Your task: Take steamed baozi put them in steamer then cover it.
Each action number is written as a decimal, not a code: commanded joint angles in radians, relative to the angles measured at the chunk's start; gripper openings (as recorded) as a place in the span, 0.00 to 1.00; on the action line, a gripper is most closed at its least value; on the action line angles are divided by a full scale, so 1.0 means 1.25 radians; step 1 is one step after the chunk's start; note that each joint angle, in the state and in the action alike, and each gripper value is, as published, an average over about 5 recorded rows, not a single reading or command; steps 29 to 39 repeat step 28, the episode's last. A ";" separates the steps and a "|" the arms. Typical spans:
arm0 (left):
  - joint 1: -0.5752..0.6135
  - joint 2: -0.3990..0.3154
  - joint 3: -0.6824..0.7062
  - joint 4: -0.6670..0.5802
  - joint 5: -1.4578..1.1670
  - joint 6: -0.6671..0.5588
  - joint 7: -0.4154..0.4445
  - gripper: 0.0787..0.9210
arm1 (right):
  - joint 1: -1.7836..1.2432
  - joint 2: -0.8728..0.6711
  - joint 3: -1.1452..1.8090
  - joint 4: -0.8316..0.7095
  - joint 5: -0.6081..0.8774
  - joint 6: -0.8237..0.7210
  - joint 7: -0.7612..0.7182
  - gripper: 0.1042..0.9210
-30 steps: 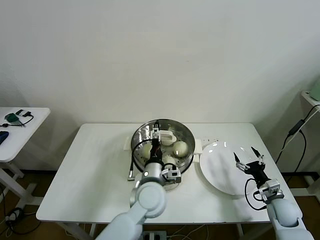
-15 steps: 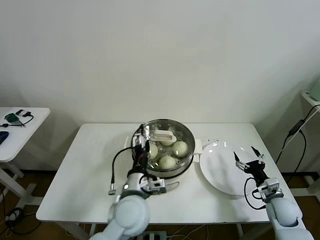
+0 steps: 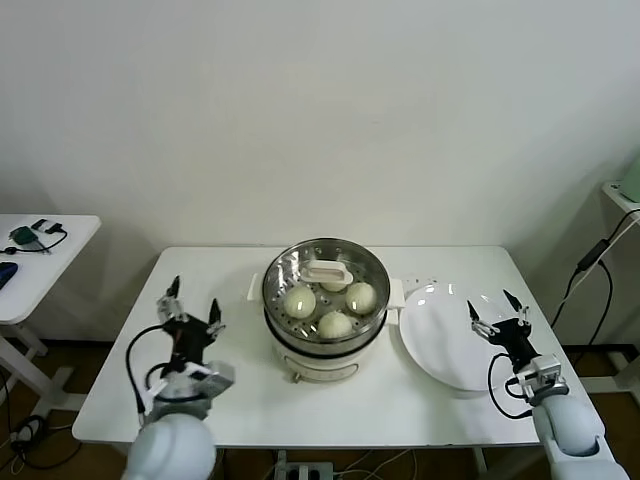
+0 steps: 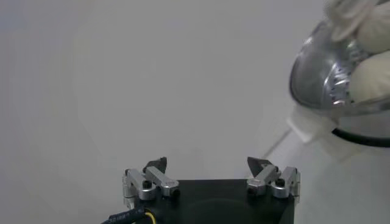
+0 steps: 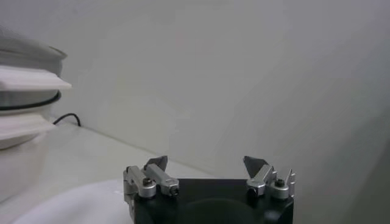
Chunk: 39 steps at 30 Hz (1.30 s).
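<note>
The steamer point(image 3: 300, 352) stands mid-table with the glass cover point(image 3: 328, 271) resting on it. Several cream-white baozi point(image 3: 299, 300) show through the glass. My left gripper point(image 3: 190, 311) hangs open and empty over the table's left part, well clear of the steamer. In the left wrist view the left gripper point(image 4: 208, 164) has its jaws wide apart, and the steamer point(image 4: 317, 82) and a baozi point(image 4: 373, 82) lie beyond. My right gripper point(image 3: 500, 316) stands open and empty over the plate's right edge. The right wrist view has the right gripper point(image 5: 206, 163) with the steamer point(image 5: 24, 115) at the left edge.
A flat white plate point(image 3: 440, 345) lies right of the steamer, under my right gripper. A small side table point(image 3: 40, 262) with gear stands far left. A black cable point(image 3: 590, 265) hangs at the far right. The wall is close behind the table.
My left gripper has drawn back from the cover's handle to the table's left side, open. The cover stays on the steamer. The right arm has not moved.
</note>
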 commanded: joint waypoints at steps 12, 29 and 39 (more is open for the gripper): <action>0.217 -0.133 -0.364 0.080 -0.675 -0.587 0.002 0.88 | -0.093 0.031 0.015 0.107 0.050 -0.002 -0.010 0.88; 0.234 -0.132 -0.356 0.047 -0.659 -0.587 0.025 0.88 | -0.156 0.047 0.039 0.153 0.049 0.008 -0.016 0.88; 0.234 -0.132 -0.356 0.047 -0.659 -0.587 0.025 0.88 | -0.156 0.047 0.039 0.153 0.049 0.008 -0.016 0.88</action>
